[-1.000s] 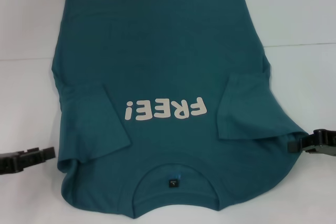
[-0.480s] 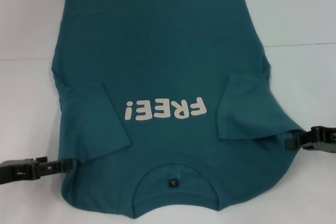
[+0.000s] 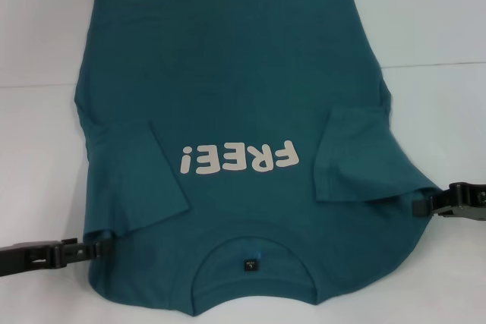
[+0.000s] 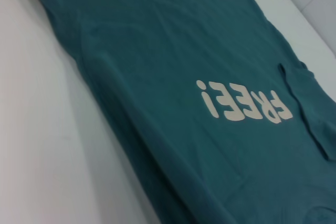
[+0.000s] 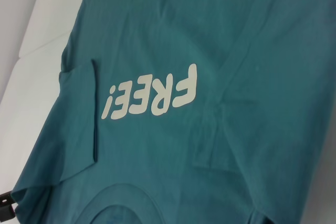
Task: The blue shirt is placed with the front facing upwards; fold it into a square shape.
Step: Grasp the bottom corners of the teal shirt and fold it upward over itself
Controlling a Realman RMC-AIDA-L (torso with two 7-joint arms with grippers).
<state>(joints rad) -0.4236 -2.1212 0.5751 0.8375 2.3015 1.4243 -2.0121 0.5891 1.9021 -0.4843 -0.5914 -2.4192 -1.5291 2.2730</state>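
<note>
Change: the left gripper has slid a little further in along the shirt's shoulder edge than half a second ago; the right gripper stays where it was, and the shirt's outline is unchanged.
Left gripper: it lies low and level, reaching in from the robot's left, with its tips at the shoulder edge of the blue shirt; whether they pinch the cloth cannot be told.
Right gripper: it reaches in level from the robot's right, its tip at the opposite shoulder edge; its fingers are closed on the cloth.
Shirt: it lies flat, front up, between the two grippers, with the collar nearest the robot, the white lettering beyond it, both sleeves folded inward and the hem farthest.
Surroundings: the white table lies under everything.
</note>
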